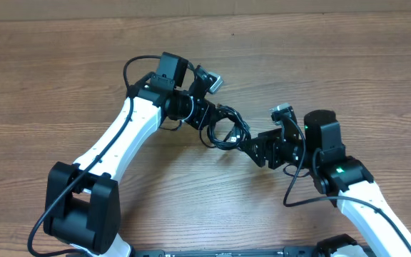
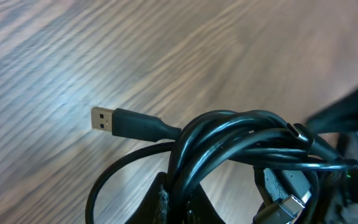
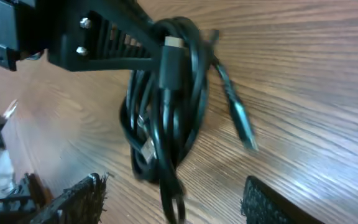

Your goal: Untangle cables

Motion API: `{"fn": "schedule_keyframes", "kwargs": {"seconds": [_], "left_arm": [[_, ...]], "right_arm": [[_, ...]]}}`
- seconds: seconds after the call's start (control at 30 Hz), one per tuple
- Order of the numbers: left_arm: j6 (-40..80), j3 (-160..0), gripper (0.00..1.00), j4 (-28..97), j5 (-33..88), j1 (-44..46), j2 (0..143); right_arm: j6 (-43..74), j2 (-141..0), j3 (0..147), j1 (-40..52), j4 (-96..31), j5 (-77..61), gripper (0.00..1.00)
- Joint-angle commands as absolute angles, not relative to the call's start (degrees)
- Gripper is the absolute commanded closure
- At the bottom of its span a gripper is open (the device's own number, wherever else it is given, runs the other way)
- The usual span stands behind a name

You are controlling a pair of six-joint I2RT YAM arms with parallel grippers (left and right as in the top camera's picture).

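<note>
**Overhead.**
- Cables: a black coiled bundle at the centre of the frame, held above the wood-grain bench, between the two claws.
- Left claw: reaches in from the upper left and meets the bundle's upper-left edge.
- Right claw: comes from the lower right, with its tips at the bundle's lower-right edge.

**Left wrist.**
- Cables: thick loops filling the lower right of the frame.
- Plug: flat and silver on a black sleeve, sticking out at centre left over the bench.
- Left claw: at bottom centre, clenched on strands of the bundle.

**Right wrist.**
- Cables: an upright oval coil at the centre of the frame. One blurred plug end trails to the right.
- Left claw: enters from the upper left and grips the top of the coil.
- Right claw: released. Its fingers are spread wide along the bottom edge, with the coil's lower end between them.
</note>
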State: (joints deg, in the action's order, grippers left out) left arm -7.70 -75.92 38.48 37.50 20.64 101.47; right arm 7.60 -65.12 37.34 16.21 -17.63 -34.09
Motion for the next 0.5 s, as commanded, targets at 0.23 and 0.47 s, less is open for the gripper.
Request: {"fn": "schedule_keyframes", "kwargs": {"seconds": [0.23, 0.47], "left_arm": [[-4.10, -77.10, 0.96, 37.58, 43.64, 20.58, 100.38], [30.94, -77.10, 0.96, 33.58, 24.64, 20.53, 100.38]], "right_arm": [[7.73, -67.92, 37.45, 19.62, -14.37, -40.66, 0.96], [13.96, -67.90, 37.45, 19.81, -15.55, -39.29, 0.96]]}}
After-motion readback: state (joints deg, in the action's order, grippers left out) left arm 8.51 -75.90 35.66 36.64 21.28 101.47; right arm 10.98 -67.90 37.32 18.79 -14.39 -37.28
